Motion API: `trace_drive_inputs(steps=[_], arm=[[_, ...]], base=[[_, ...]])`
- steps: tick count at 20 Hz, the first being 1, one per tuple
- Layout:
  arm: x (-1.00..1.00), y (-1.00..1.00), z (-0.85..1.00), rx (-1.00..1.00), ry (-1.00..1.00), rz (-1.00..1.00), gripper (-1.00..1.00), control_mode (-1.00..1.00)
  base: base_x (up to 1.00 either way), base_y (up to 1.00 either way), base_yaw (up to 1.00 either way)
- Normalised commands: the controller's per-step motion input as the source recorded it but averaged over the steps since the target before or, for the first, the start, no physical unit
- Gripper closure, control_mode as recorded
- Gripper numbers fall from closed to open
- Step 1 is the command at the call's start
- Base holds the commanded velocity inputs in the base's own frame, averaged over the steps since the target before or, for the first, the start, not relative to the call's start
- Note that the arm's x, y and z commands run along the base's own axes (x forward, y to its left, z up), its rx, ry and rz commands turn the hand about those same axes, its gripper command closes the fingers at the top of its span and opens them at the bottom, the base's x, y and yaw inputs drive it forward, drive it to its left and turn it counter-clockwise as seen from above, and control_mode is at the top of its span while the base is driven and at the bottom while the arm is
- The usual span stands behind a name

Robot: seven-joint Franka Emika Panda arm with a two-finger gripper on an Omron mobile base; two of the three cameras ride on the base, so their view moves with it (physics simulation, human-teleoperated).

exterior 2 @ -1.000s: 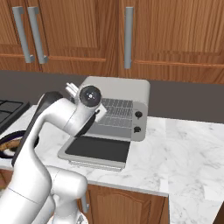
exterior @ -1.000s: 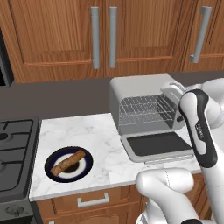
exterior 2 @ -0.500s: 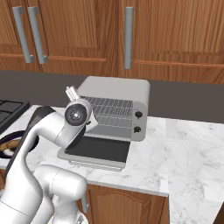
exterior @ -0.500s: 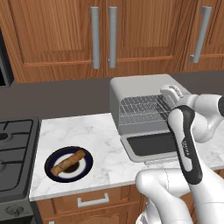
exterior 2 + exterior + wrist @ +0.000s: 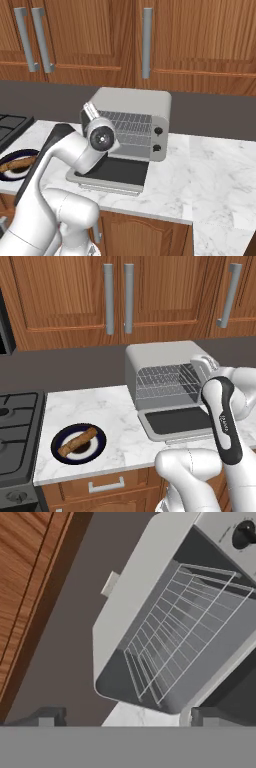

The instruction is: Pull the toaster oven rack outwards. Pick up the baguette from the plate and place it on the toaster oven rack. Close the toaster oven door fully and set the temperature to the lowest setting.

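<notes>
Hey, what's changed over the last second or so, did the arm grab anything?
No grab. The arm swung lower in front of the open toaster oven, bringing its gripper, jaws wide and empty, up to the toaster oven rack. Unchanged: the rack sits inside the cavity, the toaster oven door lies folded down, the baguette rests on the plate.

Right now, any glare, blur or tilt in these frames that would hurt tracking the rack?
Left base view: flat even light, no glare, toaster oven rack wires crisp. Right base view: same lighting, arm covers part of the toaster oven door. Hand view: rolled hard, so the toaster oven runs diagonally; rack wires slightly soft, soft shading inside the cavity.
</notes>
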Motion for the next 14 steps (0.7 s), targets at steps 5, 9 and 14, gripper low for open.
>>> trace_drive_inputs(steps=[5,9,14], arm=[[0.0,0.0,-0.31,0.1,0.07,0.04,-1.0,-1.0],[0.0,0.0,-0.3,0.14,0.05,0.0,-1.0,-1.0],[0.02,0.0,-0.31,0.1,0.0,0.0,-1.0,-1.0]], base=[[0.0,0.0,0.0],[0.0,0.0,0.0],[0.0,0.0,0.0]])
